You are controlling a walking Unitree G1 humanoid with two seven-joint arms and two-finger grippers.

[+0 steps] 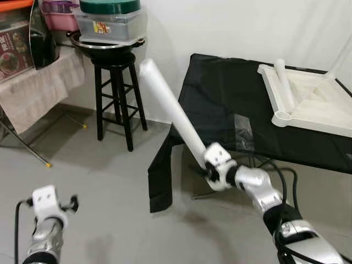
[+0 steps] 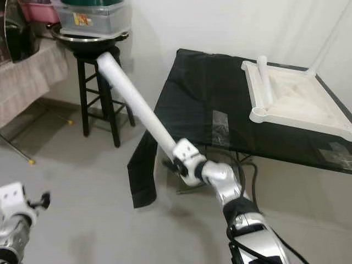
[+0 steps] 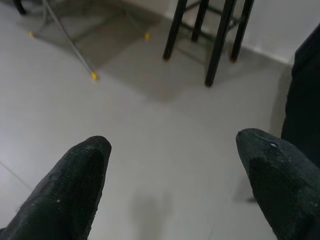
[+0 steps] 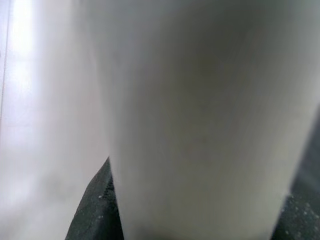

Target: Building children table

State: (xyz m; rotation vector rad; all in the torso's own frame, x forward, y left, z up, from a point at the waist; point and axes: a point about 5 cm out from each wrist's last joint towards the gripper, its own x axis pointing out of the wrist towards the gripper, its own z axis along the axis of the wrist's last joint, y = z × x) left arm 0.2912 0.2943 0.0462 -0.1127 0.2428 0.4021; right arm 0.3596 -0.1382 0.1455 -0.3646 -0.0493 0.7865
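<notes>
At the right end effector, I am holding a white table leg by its lower end; the fingers are pinching it, and in the right wrist view the tube is sitting between the two black pads. From the grip, the leg is slanting up and away toward the black stool, its free end well out from the hold.

Up and to the right of this end effector, the white tabletop is lying upside down on the black-draped counter, with a second leg resting along its near-left rim, beside a round corner socket.

Handling judgement: the leg is looking like a hollow, rigid plastic tube, so light and stiff, but smooth and round, likely slippery under the pads. Gripping so near one end is leaving a long lever; I am expecting it to pivot in the grip if I swing fast. A hold closer to mid-length would steady it, though the end grip is leaving the far tip free for seating in a socket.

Low on the left, the left end effector is hanging idle over the grey floor, fingers spread wide, nothing between them.
</notes>
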